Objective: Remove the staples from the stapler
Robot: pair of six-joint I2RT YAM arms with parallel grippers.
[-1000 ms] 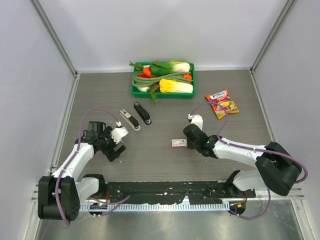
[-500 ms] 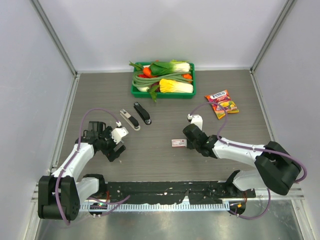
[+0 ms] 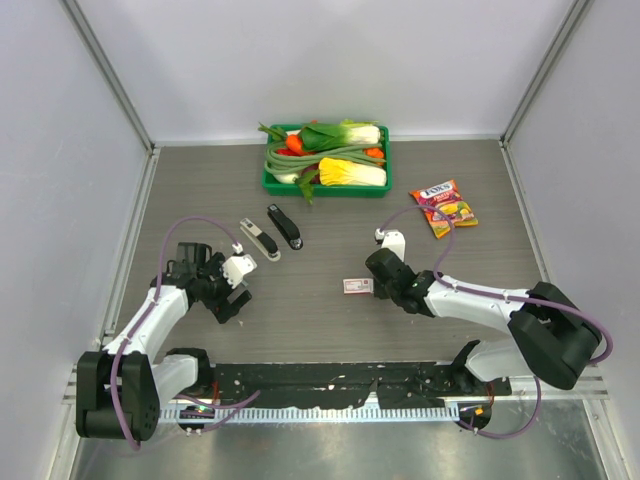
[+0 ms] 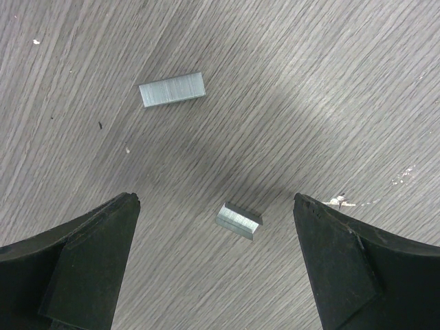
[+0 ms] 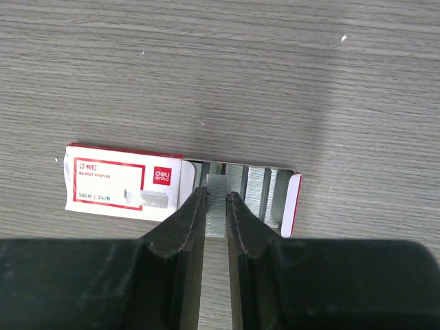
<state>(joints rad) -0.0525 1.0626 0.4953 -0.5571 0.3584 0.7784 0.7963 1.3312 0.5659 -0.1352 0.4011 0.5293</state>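
Almost nothing has moved since a second ago: both arms, the staplers and the small box sit where they were on the grey wood-grain counter.

The left gripper hangs low over the counter toward the left edge, in the near half, its two black fingers spread wide and holding nothing. Two short silver staples lie loose on the bare wood under it. One lies further out from the fingertips. The other, smaller one lies between the two fingers and touches neither.

The right gripper is near the middle of the counter, a little toward the near edge. Its fingers are pressed together on a strip of staples, pinching it by its long sides. The strip is over the open end of a white and red box, where more rows of staples show inside.

One stapler, black and slim, lies left of centre toward the far edge. A second stapler, grey and black, lies just beside it, apart from it.

A green tray of vegetables sits at the middle of the far edge. A bright sweet packet lies toward the far right corner
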